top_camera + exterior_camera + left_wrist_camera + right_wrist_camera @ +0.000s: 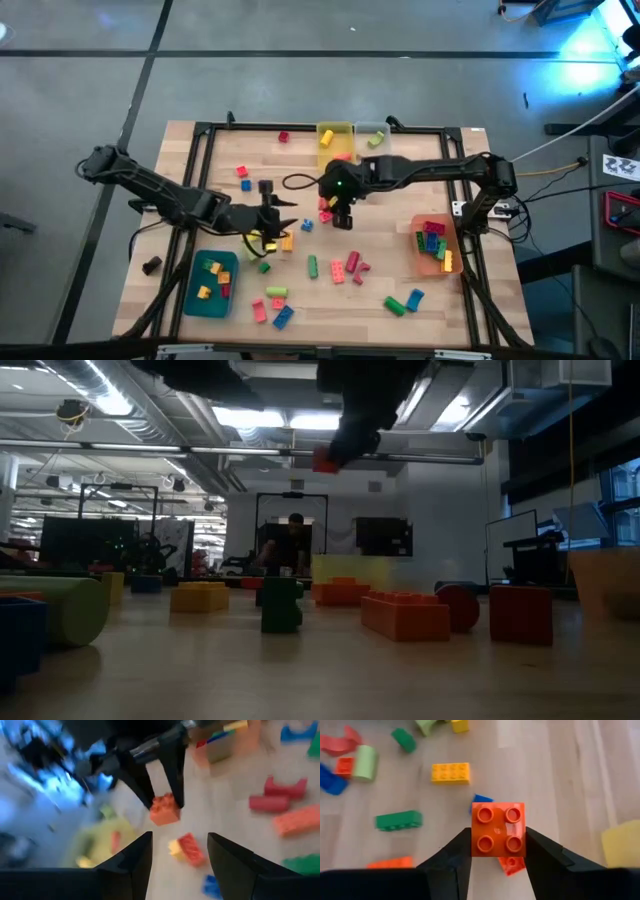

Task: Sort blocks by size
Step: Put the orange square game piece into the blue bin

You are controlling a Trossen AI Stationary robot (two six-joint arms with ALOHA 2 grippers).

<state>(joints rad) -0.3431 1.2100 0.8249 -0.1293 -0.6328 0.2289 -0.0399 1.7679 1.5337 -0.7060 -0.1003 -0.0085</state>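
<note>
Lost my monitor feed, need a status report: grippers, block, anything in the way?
Right gripper shut on orange block, lifted above mid-table. Left gripper open, empty, facing it. Loose bricks below; path looks clear.

Right hand (340,213) w/ block (498,829) above table (400,250) centre, loose blocks (345,268) below, left hand (283,228) beside.
</note>
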